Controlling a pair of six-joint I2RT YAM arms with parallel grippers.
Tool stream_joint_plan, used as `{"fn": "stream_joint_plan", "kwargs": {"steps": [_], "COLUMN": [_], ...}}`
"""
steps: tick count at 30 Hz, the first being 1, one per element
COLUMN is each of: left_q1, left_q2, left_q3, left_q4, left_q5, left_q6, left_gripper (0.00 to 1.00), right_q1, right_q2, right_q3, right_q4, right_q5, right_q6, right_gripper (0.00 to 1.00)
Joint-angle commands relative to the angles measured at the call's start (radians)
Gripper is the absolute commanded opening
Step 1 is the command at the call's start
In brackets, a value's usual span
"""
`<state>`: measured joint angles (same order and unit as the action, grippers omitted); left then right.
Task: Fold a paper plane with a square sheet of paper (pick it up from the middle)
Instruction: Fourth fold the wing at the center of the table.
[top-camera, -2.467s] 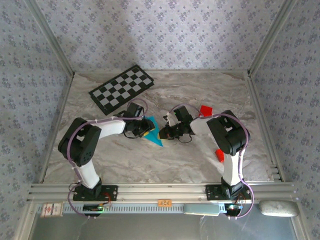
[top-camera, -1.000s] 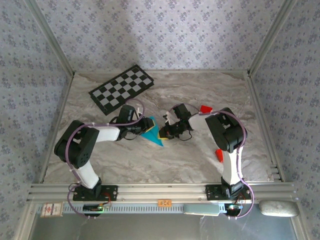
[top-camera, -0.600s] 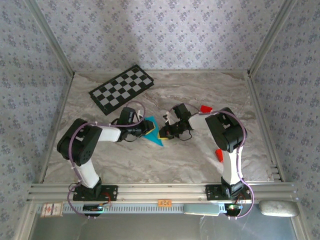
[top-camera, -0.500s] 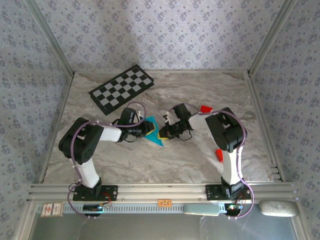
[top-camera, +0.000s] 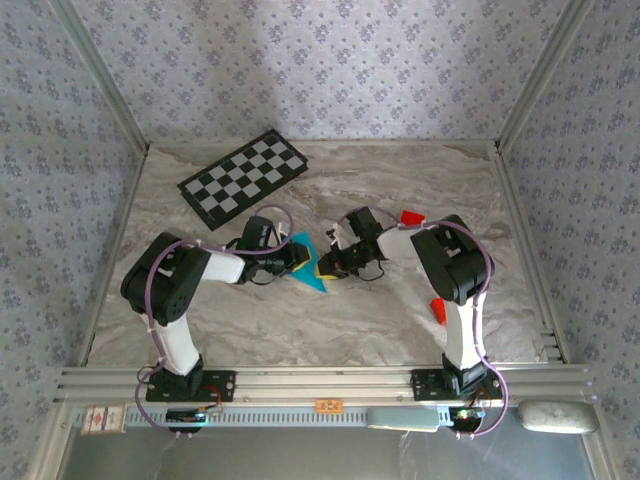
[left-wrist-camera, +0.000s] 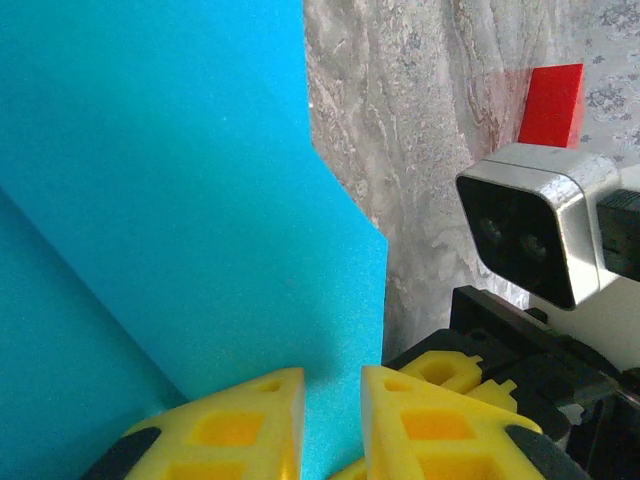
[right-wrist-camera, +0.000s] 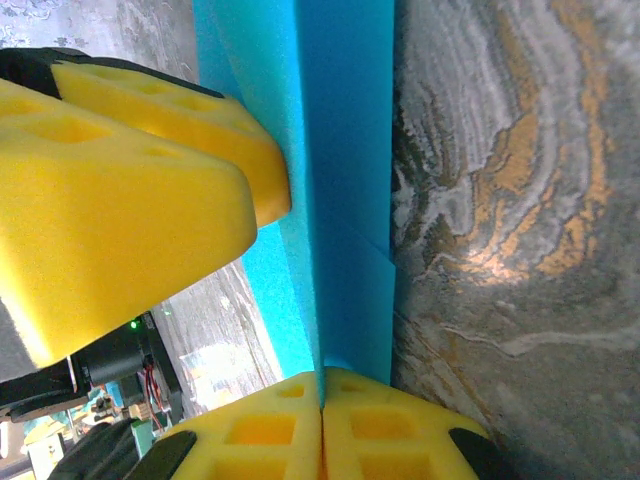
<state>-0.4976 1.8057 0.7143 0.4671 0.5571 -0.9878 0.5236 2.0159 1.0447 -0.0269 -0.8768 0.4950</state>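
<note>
The square sheet of paper (top-camera: 309, 270) is folded into a cyan triangle and lies mid-table between both grippers. My right gripper (top-camera: 323, 265) is shut on it: in the right wrist view a raised cyan fold (right-wrist-camera: 345, 200) runs straight into the closed seam of the gripper (right-wrist-camera: 322, 420). My left gripper (top-camera: 292, 258) comes in from the left. In its wrist view the gripper (left-wrist-camera: 332, 420) has its jaws a little apart over the flat cyan face (left-wrist-camera: 180, 200), with nothing pinched. Its yellow fingers (right-wrist-camera: 150, 190) rest beside the fold.
A black-and-white checkered board (top-camera: 245, 177) lies at the back left. One red block (top-camera: 411, 217) sits behind the right arm, also visible from the left wrist (left-wrist-camera: 550, 105), and another (top-camera: 439, 311) lies near the right arm's base. The right wrist camera (left-wrist-camera: 530, 240) is close to my left fingers.
The left arm's elbow has swung slightly right and its gripper has closed partway. The right gripper keeps its hold in the same spot.
</note>
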Motion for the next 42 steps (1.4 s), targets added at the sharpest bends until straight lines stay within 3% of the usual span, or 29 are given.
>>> {"fn": "stream_joint_plan", "kwargs": {"steps": [1,18,36,39,42], "left_q1": [-0.005,-0.005,-0.005,-0.005,-0.004], "left_q2": [0.029,0.040,0.067,0.066,0.064], "left_q3": [0.025,0.036,0.051,0.051,0.052], "left_q4": [-0.007,-0.131,-0.185,-0.188,-0.193], "left_q5": [-0.002,-0.048,-0.068,-0.068,-0.069], "left_q6": [0.003,0.011,0.009,0.009,0.008], "left_gripper": [0.21,0.21,0.20,0.20,0.20], "right_q1": [-0.025,-0.025,-0.020,-0.020,-0.016], "right_q2": [0.067,0.041,-0.107,-0.165,-0.220], "right_q3": [-0.032,-0.026,-0.040,-0.047,-0.034], "right_q4": [-0.119,-0.135,-0.163,-0.136,-0.185], "right_q5": [0.162,0.159,0.002,0.024,0.121], "right_q6": [-0.003,-0.004,-0.006,0.005,-0.014], "right_gripper": [0.10,0.13,0.22,0.23,0.24]}}
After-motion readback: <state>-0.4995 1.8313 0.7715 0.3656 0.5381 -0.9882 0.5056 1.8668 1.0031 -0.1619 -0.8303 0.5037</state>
